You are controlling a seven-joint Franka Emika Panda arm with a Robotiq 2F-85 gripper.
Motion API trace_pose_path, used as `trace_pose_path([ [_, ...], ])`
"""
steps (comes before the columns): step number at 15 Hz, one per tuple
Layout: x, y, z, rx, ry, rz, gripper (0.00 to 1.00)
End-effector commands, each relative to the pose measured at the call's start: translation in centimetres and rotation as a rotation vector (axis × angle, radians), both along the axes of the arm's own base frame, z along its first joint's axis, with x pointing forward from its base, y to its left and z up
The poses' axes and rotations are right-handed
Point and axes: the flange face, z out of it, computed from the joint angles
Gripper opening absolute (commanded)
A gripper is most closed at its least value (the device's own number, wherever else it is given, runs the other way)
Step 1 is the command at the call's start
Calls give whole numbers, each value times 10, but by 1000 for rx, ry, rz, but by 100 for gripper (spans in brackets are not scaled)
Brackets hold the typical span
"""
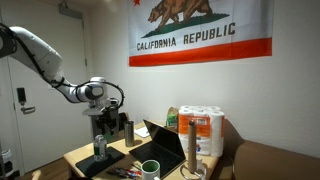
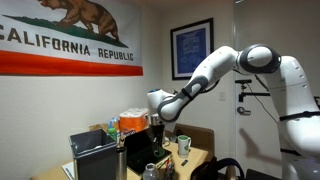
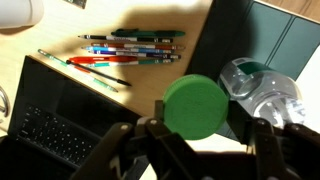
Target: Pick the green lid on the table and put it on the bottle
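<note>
Two dark fingers (image 3: 268,140) are closed on the round bright green plastic lid (image 3: 195,105). They hold it by its sides, up over the wooden tabletop (image 3: 170,75). The short clear bottle (image 3: 262,88) stands just beside the lid, and the lid is not over its top yet. To do this well, slide the lid sideways until it sits right above the bottle's mouth. Keep it flat and go down slowly. Stay away from the coloured pens (image 3: 130,47) and the black laptop (image 3: 50,125).
</note>
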Motion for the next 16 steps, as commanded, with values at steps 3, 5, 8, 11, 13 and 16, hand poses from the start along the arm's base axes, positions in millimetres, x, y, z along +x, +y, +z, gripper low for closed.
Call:
trace_pose_path([
  [3,-33,27,24,-2,25,64,39],
  [5,-38,38,23,5,34,93,39],
  [8,-41,51,15,14,47,129,39],
  [11,-39,56,10,20,50,160,39],
  [13,-36,57,7,24,54,178,39],
  [16,-32,59,0,36,62,201,39],
])
